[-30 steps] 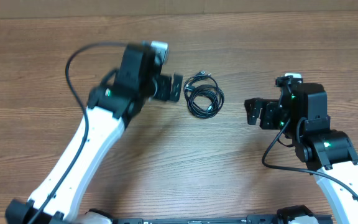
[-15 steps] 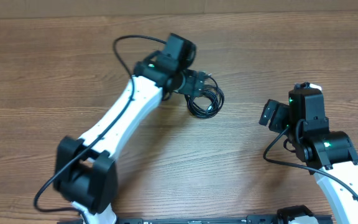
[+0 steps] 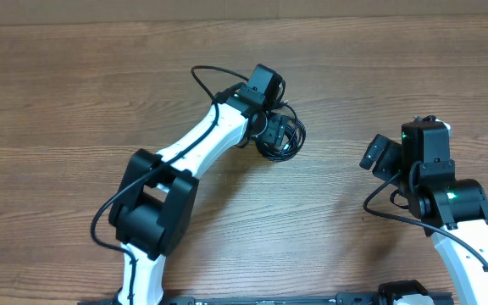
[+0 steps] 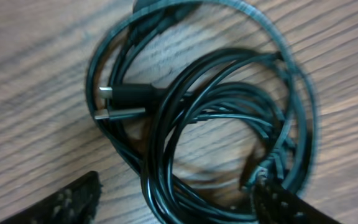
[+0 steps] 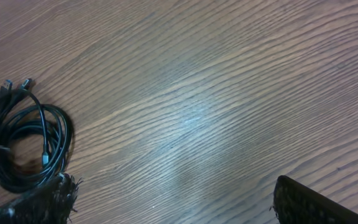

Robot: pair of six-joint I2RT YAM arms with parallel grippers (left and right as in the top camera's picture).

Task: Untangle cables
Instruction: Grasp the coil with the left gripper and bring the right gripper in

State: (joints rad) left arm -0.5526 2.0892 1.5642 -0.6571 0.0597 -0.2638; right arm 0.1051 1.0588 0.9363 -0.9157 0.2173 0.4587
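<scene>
Black cables lie in one overlapping coil on the wooden counter, just above centre in the overhead view, and they fill most of the left wrist view. My left pincer hangs low over the coil's lower edge with its jaws spread wide and gripping nothing. Its right finger is over the strands at lower right and its left finger is clear of the coil at lower left. The right pincer is also spread and empty, well apart to the right.

To do this well, I reckon I should close on one or two outer strands, not the whole bundle, then lift gently so the loops slide apart.

Two plug ends lie side by side inside the coil, pointing to the left of the left wrist frame. The coil looks slightly wider than tall there, with its long axis running left to right.
</scene>
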